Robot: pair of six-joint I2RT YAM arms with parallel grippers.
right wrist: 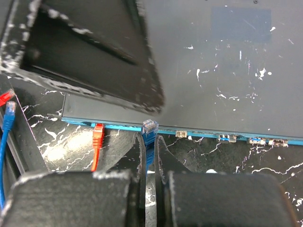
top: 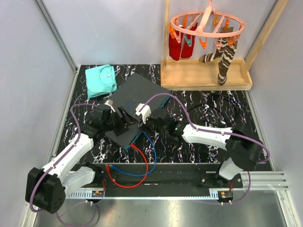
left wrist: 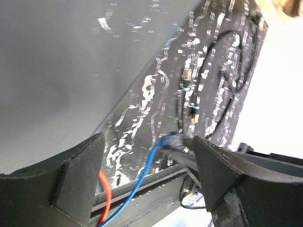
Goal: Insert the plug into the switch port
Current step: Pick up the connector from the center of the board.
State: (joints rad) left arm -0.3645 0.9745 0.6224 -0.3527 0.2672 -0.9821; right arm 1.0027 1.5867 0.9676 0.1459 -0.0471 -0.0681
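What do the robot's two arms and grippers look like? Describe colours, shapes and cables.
The left arm and right arm have white links, black joints and purple cables alongside. The left gripper and right gripper have black wedge-shaped fingers, the right's scuffed white.

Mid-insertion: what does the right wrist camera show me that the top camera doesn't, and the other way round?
Only the right wrist: the right gripper shut on the blue plug, the plug's tip at the teal edge of the switch, a red plug at that edge beside it, and more sockets further right. Whether the blue plug is seated cannot be told.
Only the top: the switch's whole outline, the folded teal cloth and the sock hanger behind.
Both: the switch and the red cable.
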